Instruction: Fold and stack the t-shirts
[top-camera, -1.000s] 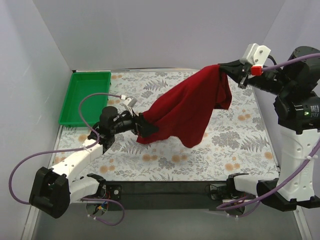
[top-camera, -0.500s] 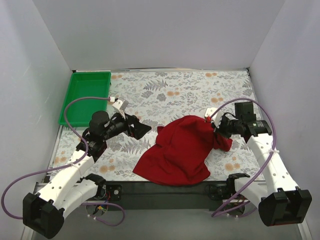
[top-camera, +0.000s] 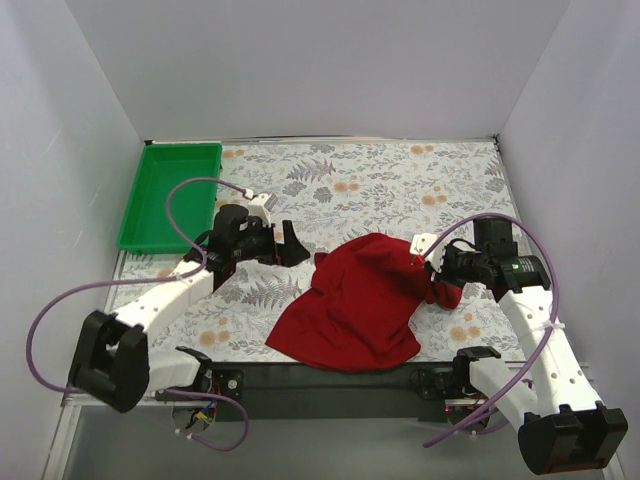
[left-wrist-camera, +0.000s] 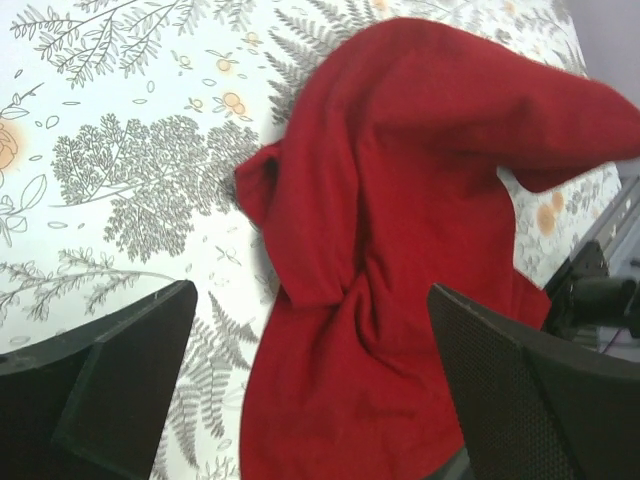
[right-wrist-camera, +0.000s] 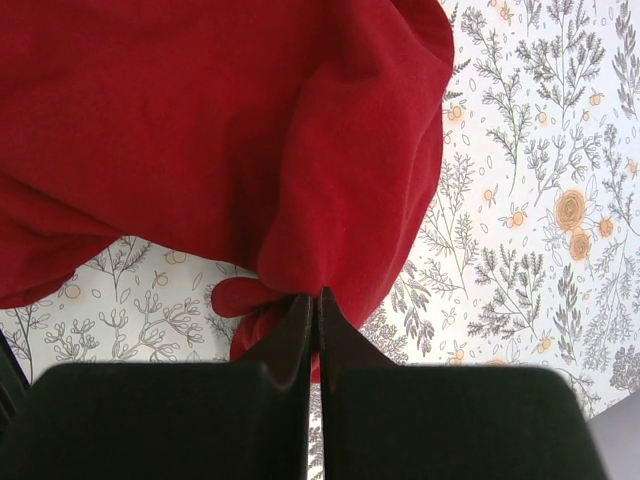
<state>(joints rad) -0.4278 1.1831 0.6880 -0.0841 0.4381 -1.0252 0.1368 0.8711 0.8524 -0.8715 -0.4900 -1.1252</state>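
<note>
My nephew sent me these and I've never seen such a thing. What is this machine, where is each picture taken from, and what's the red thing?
These are two robot arms bolted at the near edge of a flower-patterned table. The wide picture comes from a fixed camera above and behind them. The other two come from a camera on each wrist, so each arm's own black fingers show. The red thing is a t-shirt, crumpled on the table. The right pincer is shut on a bunch of its cloth. The left pincer stands open beside it, holding nothing. A green tray sits far left.
</note>
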